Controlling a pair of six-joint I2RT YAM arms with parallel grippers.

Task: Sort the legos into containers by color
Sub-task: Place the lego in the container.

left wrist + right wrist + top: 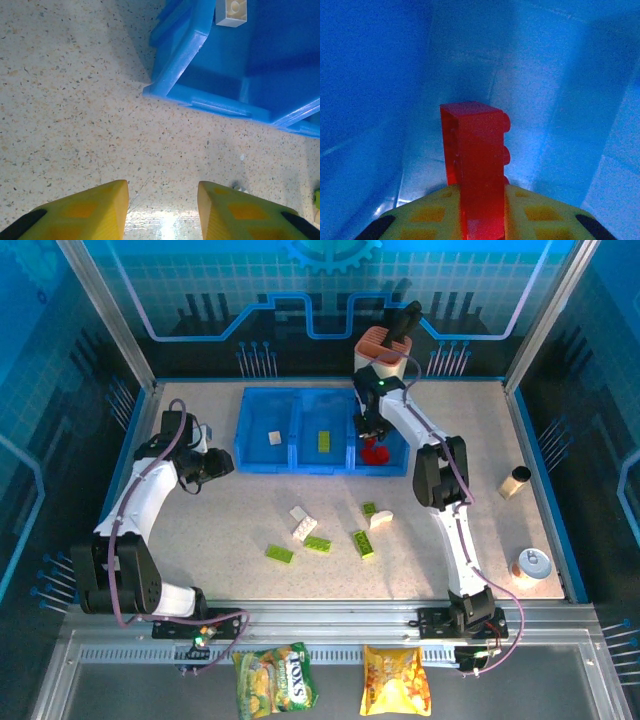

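Right claw (480,202) is pressed tight on the small red studded plastic brick (477,150), held on end inside the 3 o'clock bin of the translucent blue three-bin plastic tray (300,464). The danger: dropped too high, it could bounce out, or it could cling to a pad. Left claw (162,212) is slightly parted and empty over the speckled bench (75,100).

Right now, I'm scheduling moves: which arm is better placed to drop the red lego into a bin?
Right. The right gripper grips the red lego inside the right-hand bin; the left gripper hangs empty beside the left bin.
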